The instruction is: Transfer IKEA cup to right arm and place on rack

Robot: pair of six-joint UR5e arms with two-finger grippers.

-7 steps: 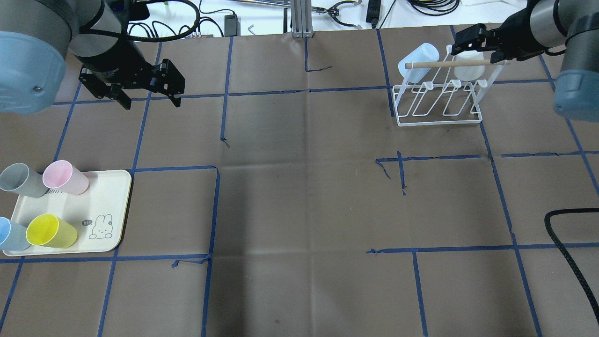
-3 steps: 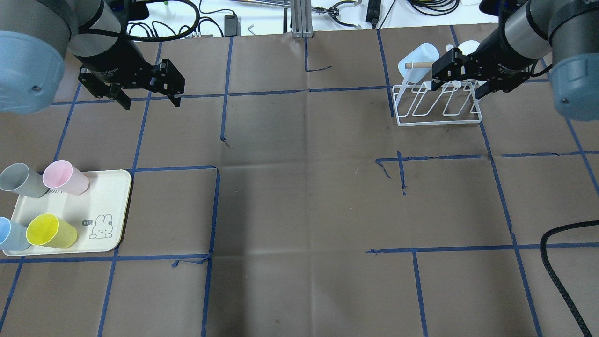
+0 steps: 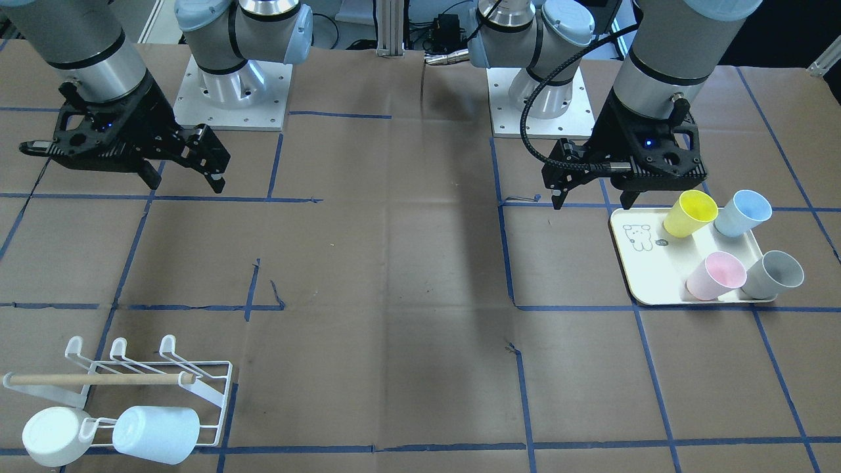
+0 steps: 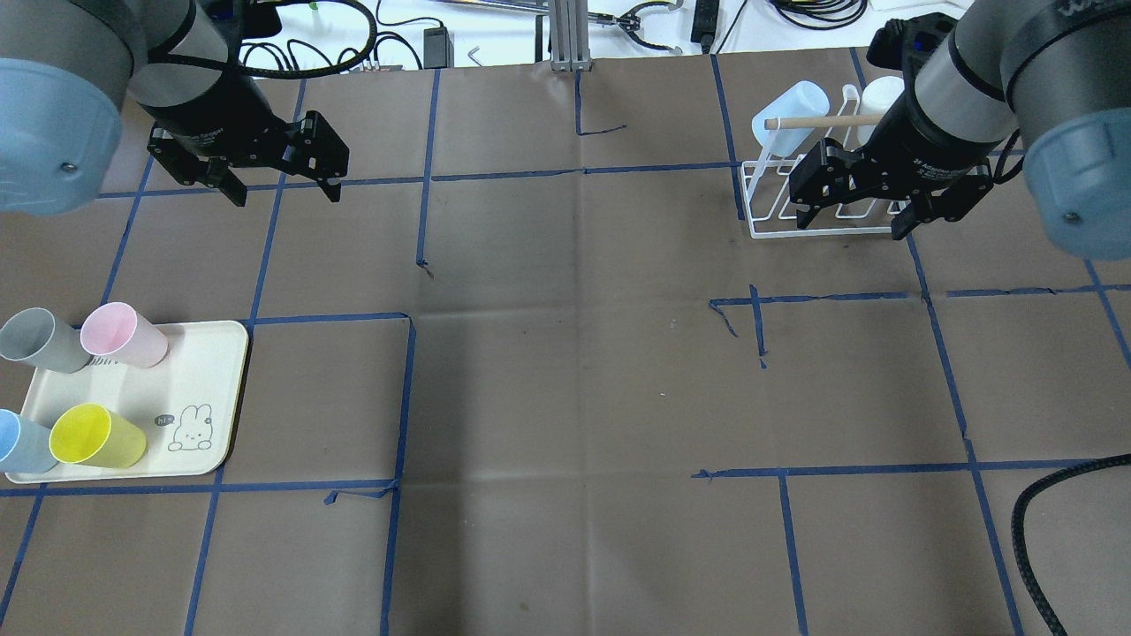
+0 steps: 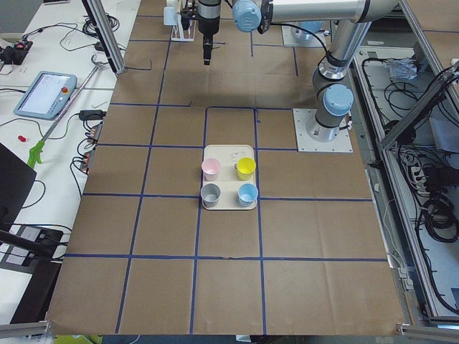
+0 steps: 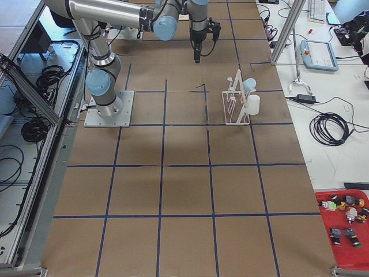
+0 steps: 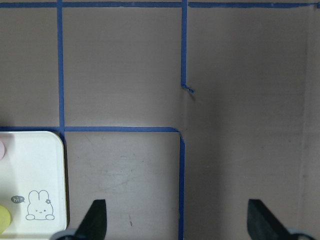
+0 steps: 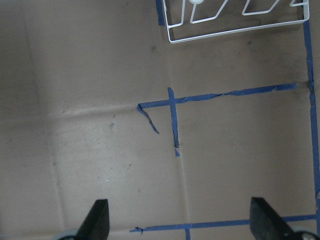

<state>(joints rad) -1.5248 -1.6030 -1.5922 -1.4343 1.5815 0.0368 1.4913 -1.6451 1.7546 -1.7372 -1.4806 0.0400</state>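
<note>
So the white cup (image 3: 49, 427) is hanging on the rack (image 3: 209, 394) in the lower left corner of the front-facing view. It's right beside a pale blue cup (image 3: 156, 425), and both sit on the row nearest the bottom edge of the frame, below the wooden dowel (image 3: 98, 379). The right gripper (image 4: 848, 223) has its jaws spread wide with nothing between them, and you can see the same in its wrist view, with the two fingertips way out at the bottom corners and only brown paper and blue tape between. From overhead in the upper right it lines up over the near edge of the rack, but in the front-facing view it's up in the upper left, well apart from the rack and the cups. The left gripper (image 4: 286, 196) is in the upper left of the overhead view, also spread wide and holding nothing, hanging over the table (image 4: 565, 353). The cream tray (image 3: 650, 269) with the bunny drawing sits at the right of the front-facing view, carrying a yellow cup (image 3: 690, 213), a blue cup (image 3: 742, 211), a pink cup (image 3: 716, 276) and a grey cup (image 3: 772, 276).
</note>
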